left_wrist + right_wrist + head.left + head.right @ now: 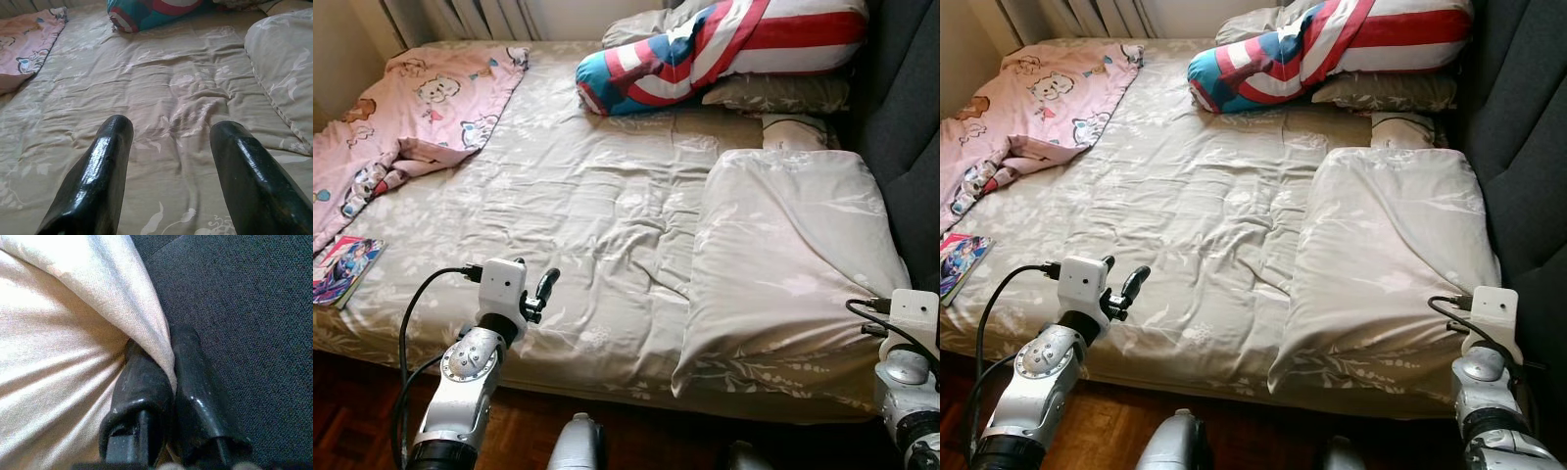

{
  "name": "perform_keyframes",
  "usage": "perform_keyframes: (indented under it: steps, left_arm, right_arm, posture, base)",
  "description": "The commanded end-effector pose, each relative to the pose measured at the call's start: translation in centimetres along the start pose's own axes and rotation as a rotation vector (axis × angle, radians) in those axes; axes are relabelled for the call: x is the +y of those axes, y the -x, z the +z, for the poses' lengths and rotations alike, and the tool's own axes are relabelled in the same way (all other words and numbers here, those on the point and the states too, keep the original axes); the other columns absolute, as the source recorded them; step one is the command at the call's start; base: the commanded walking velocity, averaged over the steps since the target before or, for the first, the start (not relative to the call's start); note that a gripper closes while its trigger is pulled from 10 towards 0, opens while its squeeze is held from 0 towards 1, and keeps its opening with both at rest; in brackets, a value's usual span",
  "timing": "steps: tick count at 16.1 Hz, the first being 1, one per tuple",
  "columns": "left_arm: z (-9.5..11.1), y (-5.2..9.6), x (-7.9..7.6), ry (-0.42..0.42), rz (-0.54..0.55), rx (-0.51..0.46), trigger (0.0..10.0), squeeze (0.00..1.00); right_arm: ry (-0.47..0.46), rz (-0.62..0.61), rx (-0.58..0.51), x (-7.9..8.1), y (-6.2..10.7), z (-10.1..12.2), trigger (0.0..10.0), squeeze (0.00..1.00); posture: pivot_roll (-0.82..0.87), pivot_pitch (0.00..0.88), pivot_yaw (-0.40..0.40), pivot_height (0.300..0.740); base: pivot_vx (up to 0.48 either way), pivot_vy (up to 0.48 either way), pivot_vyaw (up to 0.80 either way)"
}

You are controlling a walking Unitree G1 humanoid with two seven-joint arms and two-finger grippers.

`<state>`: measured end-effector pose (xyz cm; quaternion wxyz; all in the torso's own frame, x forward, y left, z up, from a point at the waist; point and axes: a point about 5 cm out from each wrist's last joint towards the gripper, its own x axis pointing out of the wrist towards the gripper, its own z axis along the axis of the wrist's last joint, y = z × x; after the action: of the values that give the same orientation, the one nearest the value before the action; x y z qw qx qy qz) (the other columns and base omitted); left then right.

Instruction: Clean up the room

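On the bed (578, 196), the right gripper (166, 382) pinches the pillow (783, 255) edge at 4 o'clock (soft, creased fabric); left gripper (171, 166) spread.

One bed (568, 206) is seen, with one pink blanket (421, 98) at upper left and one book (342, 269) at its left edge. Four pillows are counted: one large (783, 255) at right, one striped (724, 44) at top, two partly hidden (783, 93) (793, 132). Two grippers (544, 290) (164, 367) are counted.
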<state>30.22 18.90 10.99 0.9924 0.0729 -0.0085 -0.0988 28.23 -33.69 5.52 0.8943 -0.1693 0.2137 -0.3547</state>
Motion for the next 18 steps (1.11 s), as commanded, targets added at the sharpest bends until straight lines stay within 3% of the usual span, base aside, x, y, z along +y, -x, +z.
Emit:
perform_keyframes:
  steps: [1,6,7,8,11,13,14,15,17,18]
  left_arm:
    - [-0.4,0.3,0.2,-0.004,0.004,0.006,10.0,0.0]
    - [-0.4,0.5,0.3,0.004,0.009,0.005,10.0,0.0]
    - [-0.4,0.4,0.3,0.005,0.009,0.005,10.0,0.0]
    - [-0.4,0.4,0.2,0.006,0.009,0.004,10.0,0.0]
    - [-0.5,0.4,0.0,0.01,0.005,0.003,10.0,0.0]
    - [-0.5,0.4,0.0,0.013,0.008,0.003,10.0,0.0]
    - [-0.6,0.4,0.0,0.022,0.017,0.003,10.0,0.0]
    - [-0.6,0.4,0.0,0.025,0.021,0.003,10.0,0.0]
    - [-0.9,0.3,-0.1,0.074,0.05,0.0,10.0,0.0]
    - [-1.0,0.2,-0.1,0.09,0.061,0.001,10.0,0.0]
  right_arm:
    - [-0.016,-0.097,-0.061,-2.0,-0.7,1.3,10.0,0.0]
    - [-0.022,-0.082,-0.092,-1.1,-0.4,1.7,10.0,0.0]
    - [-0.016,-0.079,-0.107,-1.1,-0.4,2.0,10.0,0.99]
    - [-0.006,-0.078,-0.123,-1.0,-0.4,2.2,10.0,1.0]
    - [0.01,-0.07,-0.16,-0.6,-0.3,2.8,10.0,1.0]
    - [-0.06,0.003,-0.231,0.6,0.2,3.7,10.0,1.0]
    - [-0.122,0.113,-0.269,2.1,0.8,4.2,10.0,0.2]
    - [-0.144,0.153,-0.278,2.7,1.0,4.4,10.0,0.0]
    - [-0.267,0.408,-0.33,6.6,3.4,4.8,10.0,0.0]
    - [-0.303,0.449,-0.326,7.4,4.0,4.4,10.0,0.0]
  posture:
    - [0.03,0.091,0.05,0.669]
    - [0.04,0.082,0.048,0.669]
    - [0.04,0.08,0.047,0.669]
    - [0.04,0.079,0.046,0.669]
    - [0.04,0.076,0.045,0.669]
    - [0.03,0.075,0.043,0.669]
    - [0.03,0.074,0.042,0.669]
    - [0.03,0.074,0.042,0.669]
    - [0.02,0.07,0.026,0.669]
    - [0.02,0.068,0.023,0.669]
  base:
    - [0.0,0.0,0.0]
    - [0.0,0.0,0.0]
    - [0.0,0.0,0.0]
    - [0.0,0.0,0.0]
    - [0.0,0.0,0.0]
    - [0.0,0.0,0.0]
    - [0.0,0.0,0.0]
    - [0.0,0.0,0.0]
    - [0.0,0.0,0.0]
    - [0.0,0.0,0.0]
